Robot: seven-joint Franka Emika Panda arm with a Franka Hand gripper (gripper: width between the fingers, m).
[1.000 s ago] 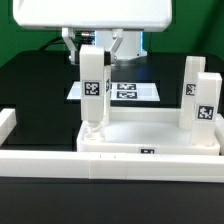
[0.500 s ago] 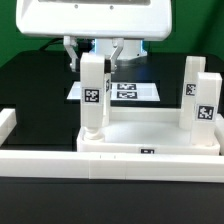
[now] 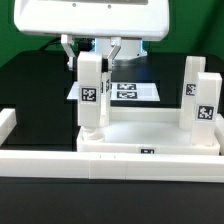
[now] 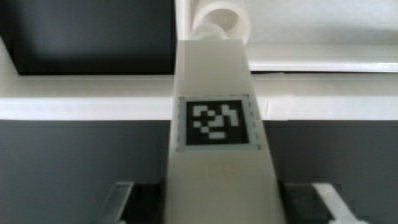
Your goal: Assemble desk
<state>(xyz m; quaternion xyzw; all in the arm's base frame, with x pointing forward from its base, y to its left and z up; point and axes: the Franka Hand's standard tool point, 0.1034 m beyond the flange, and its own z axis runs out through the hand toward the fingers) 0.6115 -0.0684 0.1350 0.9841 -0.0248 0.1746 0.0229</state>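
At the left of the exterior frame: one border rail (image 3: 8, 125), plain white, ending at the frame's edge, with a second long rail (image 3: 110, 160) running across the bottom. Left of centre: one leg (image 3: 92, 92), square, white, tagged, upright over the near left corner socket of the desk top (image 3: 150, 138), its foot apparently at the rim of the socket, not yet in. Upper centre: gripper (image 3: 93, 55), fingers (image 3: 70, 52) clamped on that leg near its upper end; the wrist view confirms a pad on either flank. Behind: marker board (image 3: 135, 91), flat on the black table (image 3: 40, 80). Right: two legs (image 3: 198, 100) standing already in the top's right corners. Handling, judged: hard plastic, light, rigid, smooth-faced, liable to slip; grip flat opposite faces, high up, kept vertical.
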